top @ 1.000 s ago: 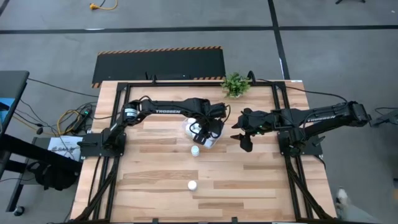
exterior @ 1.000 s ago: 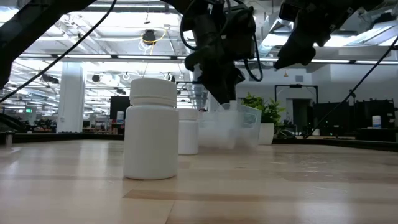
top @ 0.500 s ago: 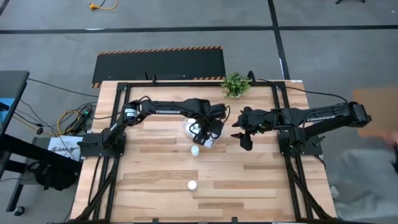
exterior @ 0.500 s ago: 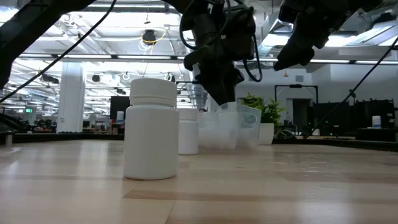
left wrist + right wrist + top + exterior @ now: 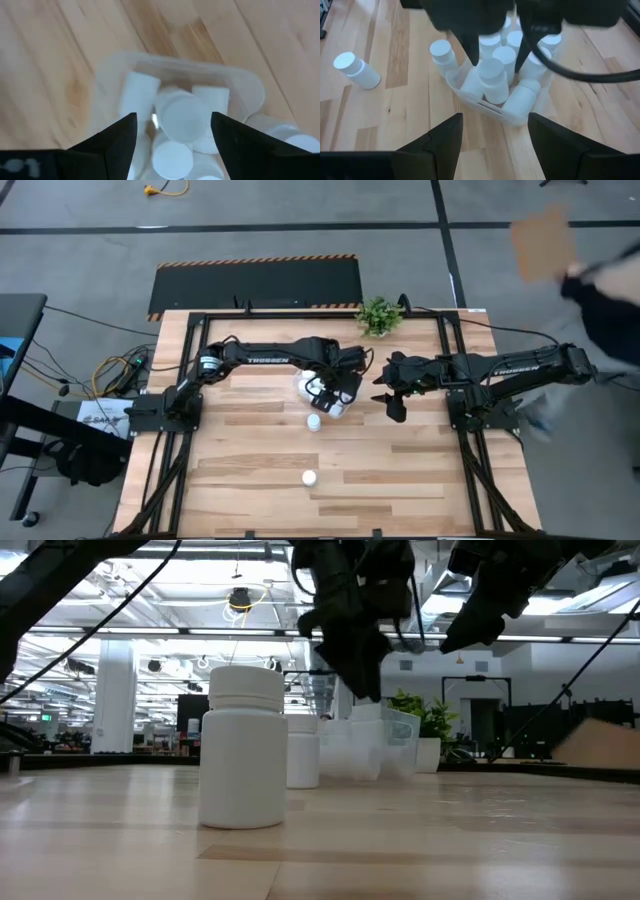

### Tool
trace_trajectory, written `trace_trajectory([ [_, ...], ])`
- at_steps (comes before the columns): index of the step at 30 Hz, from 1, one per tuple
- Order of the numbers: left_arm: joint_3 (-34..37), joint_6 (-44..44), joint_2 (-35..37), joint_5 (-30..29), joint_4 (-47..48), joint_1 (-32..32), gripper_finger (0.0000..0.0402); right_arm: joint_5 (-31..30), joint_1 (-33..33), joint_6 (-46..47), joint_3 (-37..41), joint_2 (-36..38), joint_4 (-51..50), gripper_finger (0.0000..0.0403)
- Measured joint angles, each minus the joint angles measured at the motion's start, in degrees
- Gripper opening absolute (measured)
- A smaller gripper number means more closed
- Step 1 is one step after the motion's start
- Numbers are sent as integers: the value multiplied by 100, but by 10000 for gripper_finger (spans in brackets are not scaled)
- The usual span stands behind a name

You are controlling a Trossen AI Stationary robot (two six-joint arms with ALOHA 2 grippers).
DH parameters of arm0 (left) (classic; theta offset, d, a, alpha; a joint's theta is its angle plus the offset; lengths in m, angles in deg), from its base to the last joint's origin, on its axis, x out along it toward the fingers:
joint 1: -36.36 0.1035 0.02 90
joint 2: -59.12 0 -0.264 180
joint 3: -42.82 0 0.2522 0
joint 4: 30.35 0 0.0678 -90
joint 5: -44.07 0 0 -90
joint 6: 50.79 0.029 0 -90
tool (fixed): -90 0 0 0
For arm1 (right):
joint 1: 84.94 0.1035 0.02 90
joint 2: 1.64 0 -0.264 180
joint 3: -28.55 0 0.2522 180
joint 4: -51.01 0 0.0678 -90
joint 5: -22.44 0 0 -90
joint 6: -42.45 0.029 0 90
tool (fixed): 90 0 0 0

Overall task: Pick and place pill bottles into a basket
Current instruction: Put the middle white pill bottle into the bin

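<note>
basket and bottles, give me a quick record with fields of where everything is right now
basket: clear tub mid-table, many white bottles crowded inside
left gripper: above the basket, fingers spread either side of a bottle that sits atop the pile
right gripper: open, hovering beside the basket, holding nothing
loose bottles: one just outside the basket, one nearer the table's front edge, both upright
plant: at the table's far edge
person: beyond the table on the right arm's side

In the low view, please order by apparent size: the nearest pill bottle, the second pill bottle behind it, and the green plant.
1. Nearest pill bottle, largest, partly because it stands closest to the camera.
2. Second pill bottle.
3. Green plant, looking about as big as the second bottle; unsure.
</note>
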Motion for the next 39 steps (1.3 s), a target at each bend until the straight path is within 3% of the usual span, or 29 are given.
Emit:
trace_trajectory([
  [7,-291,21,10,-141,84,-28,243,2,17,-2,0,2,-2,218],
  [39,-227,252,4,-397,-136,-15,242,22,17,-7,0,0,-13,218],
])
